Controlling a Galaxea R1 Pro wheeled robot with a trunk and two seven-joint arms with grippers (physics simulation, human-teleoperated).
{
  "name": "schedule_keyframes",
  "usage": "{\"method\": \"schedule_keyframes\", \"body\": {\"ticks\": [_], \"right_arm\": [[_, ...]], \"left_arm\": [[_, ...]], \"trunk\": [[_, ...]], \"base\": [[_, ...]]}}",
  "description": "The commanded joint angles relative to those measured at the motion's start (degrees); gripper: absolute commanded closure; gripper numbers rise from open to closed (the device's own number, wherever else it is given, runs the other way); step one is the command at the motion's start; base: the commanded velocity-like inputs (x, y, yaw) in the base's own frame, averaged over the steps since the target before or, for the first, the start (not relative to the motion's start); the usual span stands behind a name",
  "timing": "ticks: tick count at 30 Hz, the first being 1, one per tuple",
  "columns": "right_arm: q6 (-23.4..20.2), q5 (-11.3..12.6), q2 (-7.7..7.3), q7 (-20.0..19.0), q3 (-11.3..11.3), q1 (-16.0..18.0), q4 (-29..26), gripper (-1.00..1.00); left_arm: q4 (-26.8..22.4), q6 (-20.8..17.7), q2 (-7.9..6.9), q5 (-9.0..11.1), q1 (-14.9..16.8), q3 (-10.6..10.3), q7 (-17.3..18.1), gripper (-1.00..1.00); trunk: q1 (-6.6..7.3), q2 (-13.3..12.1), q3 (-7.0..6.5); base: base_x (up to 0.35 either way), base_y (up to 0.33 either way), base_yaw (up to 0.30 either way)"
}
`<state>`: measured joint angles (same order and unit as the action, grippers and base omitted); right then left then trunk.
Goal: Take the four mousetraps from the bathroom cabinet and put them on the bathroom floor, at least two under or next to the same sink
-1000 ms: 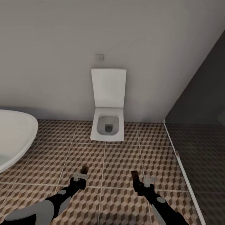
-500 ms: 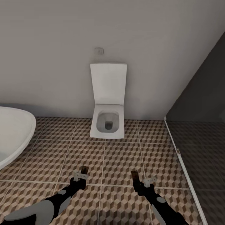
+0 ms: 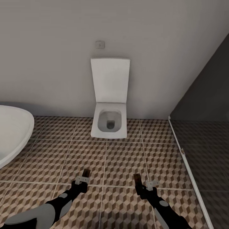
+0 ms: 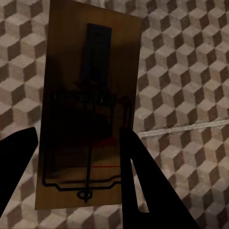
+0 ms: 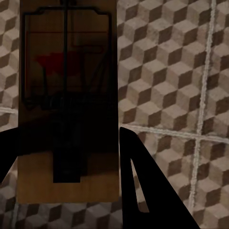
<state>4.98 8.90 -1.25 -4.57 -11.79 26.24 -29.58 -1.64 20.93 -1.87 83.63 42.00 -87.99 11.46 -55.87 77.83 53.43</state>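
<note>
My left gripper (image 3: 84, 176) is shut on a mousetrap (image 3: 86, 173), a small brown wooden slab held above the bathroom floor (image 3: 121, 162). The left wrist view shows that mousetrap (image 4: 88, 109) flat between the black fingers (image 4: 143, 186), its dark wire parts facing the camera. My right gripper (image 3: 140, 182) is shut on a second mousetrap (image 3: 137, 178). In the right wrist view this mousetrap (image 5: 67, 100) lies between the dark fingers (image 5: 138, 186) over the cube-patterned tiles (image 5: 171, 95). The white bathtub (image 3: 12, 133) curves in at the left edge.
A white squarish toilet (image 3: 109, 122) with its lid up stands against the grey wall (image 3: 63, 47) straight ahead. Dark tinted shower glass (image 3: 206, 127) closes off the right side, with a pale sill (image 3: 187, 168) along the floor.
The whole head view has shifted: the toilet and wall switch sit higher, the bathtub has slid left and more floor shows. Both grippers keep their places and their mousetraps.
</note>
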Motion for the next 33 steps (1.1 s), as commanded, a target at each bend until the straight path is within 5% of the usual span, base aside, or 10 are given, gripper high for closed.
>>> {"method": "schedule_keyframes", "body": {"ticks": [1, 28, 33], "right_arm": [[0.2, 0.77, -0.07, -0.13, -0.34, 0.04, 0.05, 1.0], [0.2, 0.77, -0.08, -0.13, -0.34, 0.04, 0.05, 1.0], [0.24, 0.77, -0.09, -0.16, -0.34, 0.04, 0.05, 1.0]], "left_arm": [[-0.08, 0.07, -0.04, 0.57, 0.02, -0.36, 0.14, 1.0], [-0.12, 0.07, 0.0, 0.57, 0.02, -0.4, 0.14, 1.0], [-0.12, 0.16, -0.04, 0.57, 0.02, -0.36, 0.21, 1.0]], "trunk": [[-0.22, 0.43, 0.31], [-6.15, 11.26, 7.6], [-6.15, 11.26, 8.05]], "base": [[0.0, 0.0, 0.0], [0.0, 0.0, 0.0], [0.0, 0.0, 0.0]]}}
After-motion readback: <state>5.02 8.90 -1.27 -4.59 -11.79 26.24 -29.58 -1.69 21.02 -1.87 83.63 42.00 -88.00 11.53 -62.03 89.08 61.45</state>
